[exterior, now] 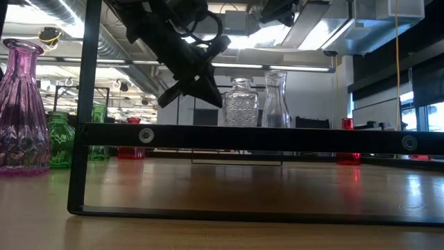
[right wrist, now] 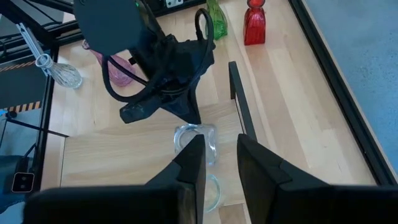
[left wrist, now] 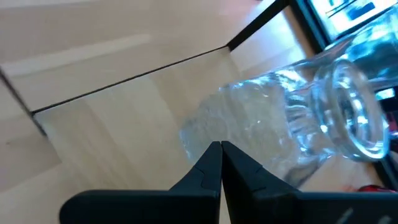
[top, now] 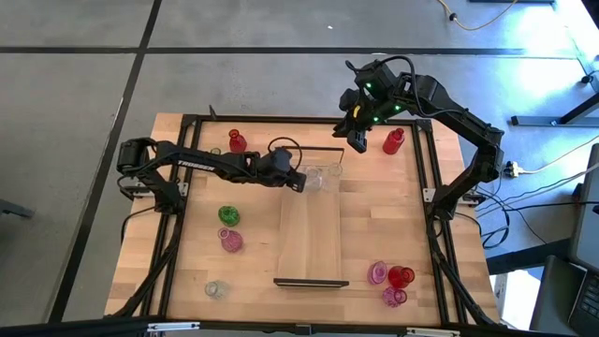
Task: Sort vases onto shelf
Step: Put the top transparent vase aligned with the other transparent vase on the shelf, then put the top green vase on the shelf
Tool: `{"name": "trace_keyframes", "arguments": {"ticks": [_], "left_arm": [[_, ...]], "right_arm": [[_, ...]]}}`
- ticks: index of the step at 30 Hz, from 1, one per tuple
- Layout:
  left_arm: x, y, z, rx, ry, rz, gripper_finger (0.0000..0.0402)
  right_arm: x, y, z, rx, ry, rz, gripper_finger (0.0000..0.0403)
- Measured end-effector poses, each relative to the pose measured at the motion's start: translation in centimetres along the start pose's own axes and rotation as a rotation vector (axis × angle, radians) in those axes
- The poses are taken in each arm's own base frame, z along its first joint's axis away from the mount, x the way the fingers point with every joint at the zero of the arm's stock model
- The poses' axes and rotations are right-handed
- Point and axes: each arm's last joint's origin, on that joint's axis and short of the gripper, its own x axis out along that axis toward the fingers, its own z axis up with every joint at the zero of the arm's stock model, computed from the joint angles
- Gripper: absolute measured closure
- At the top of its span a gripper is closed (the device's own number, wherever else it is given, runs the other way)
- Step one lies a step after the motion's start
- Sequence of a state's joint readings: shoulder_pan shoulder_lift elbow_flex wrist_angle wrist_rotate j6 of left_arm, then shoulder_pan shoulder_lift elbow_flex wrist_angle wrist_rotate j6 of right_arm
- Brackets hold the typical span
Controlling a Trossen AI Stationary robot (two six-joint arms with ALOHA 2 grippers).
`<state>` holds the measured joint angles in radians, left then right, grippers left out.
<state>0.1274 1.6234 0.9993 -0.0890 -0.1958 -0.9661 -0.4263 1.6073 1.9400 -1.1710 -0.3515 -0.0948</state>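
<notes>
Clenched left gripper (top: pixel 301 183) beside clear vases (top: pixel 321 176) on shelf (top: pixel 311 239); right gripper (top: pixel 358 142) parted, empty.

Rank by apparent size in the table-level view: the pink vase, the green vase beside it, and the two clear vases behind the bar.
1. pink vase, though it stands nearest the camera
2. two clear vases, about alike
3. green vase
</notes>
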Motion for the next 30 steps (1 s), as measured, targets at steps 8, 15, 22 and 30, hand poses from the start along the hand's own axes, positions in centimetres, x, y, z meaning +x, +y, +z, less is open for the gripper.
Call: {"name": "trace_keyframes", "arguments": {"ticks": [8, 15, 22, 30], "left_arm": [[-0.6, 0.8, -0.1, 0.017, 0.020, 0.100, 0.0401], [-6.1, 0.3, 1.6, 0.085, -0.043, 0.246, 0.0401], [-13.7, -0.6, 5.1, 0.186, -0.128, 0.306, 0.0401], [-18.3, 3.0, 7.6, 0.400, 0.100, 0.531, 0.0401]], "right_arm": [[0.0, 0.0, -0.1, 0.003, 0.008, 0.001, 0.0326], [0.0, 0.0, 0.0, -0.002, -0.003, 0.000, 0.0326], [0.0, -0.1, 0.9, -0.040, -0.084, -0.009, 0.0326], [0.2, -0.3, 2.7, 0.001, -0.248, -0.004, 0.0326]]}}
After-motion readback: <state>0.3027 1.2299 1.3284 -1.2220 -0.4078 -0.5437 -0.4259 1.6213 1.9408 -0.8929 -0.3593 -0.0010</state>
